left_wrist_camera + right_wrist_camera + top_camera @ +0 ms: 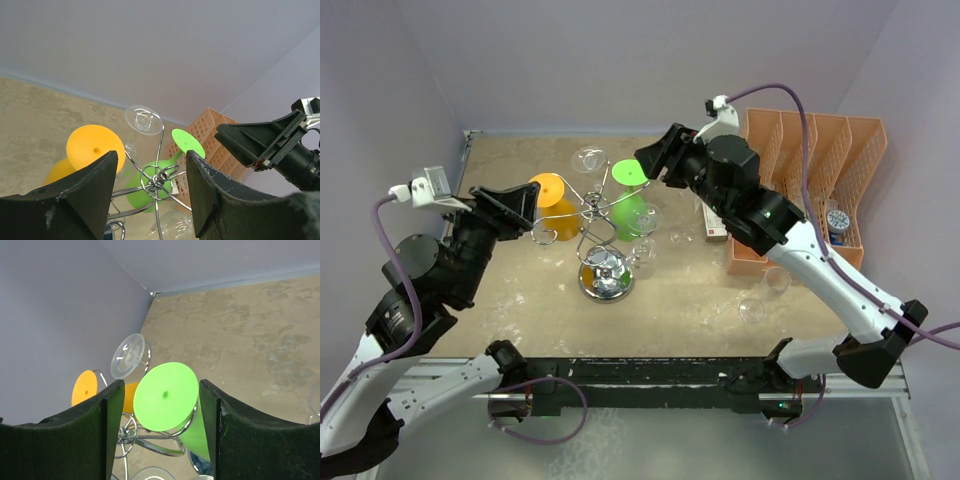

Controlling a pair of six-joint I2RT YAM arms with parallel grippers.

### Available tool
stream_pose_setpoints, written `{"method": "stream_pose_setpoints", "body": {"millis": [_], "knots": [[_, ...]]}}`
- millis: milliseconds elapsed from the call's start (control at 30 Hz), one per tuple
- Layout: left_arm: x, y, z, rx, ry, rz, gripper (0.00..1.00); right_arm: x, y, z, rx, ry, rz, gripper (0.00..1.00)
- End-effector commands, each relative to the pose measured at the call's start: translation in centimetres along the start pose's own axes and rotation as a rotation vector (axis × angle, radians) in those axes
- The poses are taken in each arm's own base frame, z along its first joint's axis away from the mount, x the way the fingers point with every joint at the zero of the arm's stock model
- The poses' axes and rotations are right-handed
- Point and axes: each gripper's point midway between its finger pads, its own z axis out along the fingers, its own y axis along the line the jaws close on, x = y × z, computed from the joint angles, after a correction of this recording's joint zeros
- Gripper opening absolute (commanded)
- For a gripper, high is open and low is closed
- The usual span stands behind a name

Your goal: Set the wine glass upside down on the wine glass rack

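Green glass: bowl down, foot hooked on rack, 1 o'clock. Right gripper parted short of foot, gripping nothing; left gripper wide, empty.

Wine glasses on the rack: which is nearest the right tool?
The green one, its foot just beyond the right tool's open fingers; orange and clear hang farther.

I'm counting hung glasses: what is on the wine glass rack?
Orange glass, green glass and clear glass hang upside down on the wine glass rack; its lower arms are partly covered by them.
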Motion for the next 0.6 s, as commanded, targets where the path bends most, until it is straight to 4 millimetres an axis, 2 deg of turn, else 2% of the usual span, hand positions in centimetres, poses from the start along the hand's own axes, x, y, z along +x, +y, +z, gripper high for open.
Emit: {"method": "stream_pose_setpoints", "body": {"millis": [0, 67, 200, 367, 467, 567], "knots": [[-1.8, 0.9, -1.6, -0.015, -0.022, 0.047, 0.54, -5.0, -0.6, -3.3, 0.031, -0.177, -0.027, 0.64], [-1.5, 1.7, -2.1, -0.032, -0.008, 0.068, 0.54, -5.6, -2.0, -4.4, 0.081, -0.22, -0.041, 0.63], [-1.0, 3.7, -3.3, -0.085, 0.012, 0.1, 0.54, -4.3, -6.8, -4.5, 0.293, -0.211, -0.11, 0.61], [-0.3, 5.6, -4.3, -0.137, 0.025, 0.113, 0.57, -3.2, -11.6, -4.3, 0.465, -0.199, -0.168, 0.51], [0.2, 6.4, -4.5, -0.161, 0.036, 0.126, 0.58, -2.7, -12.8, -3.1, 0.455, -0.145, -0.194, 0.47], [0.6, 6.9, -4.7, -0.178, 0.05, 0.136, 0.59, -1.1, -12.6, -1.1, 0.4, -0.055, -0.239, 0.45]]}}
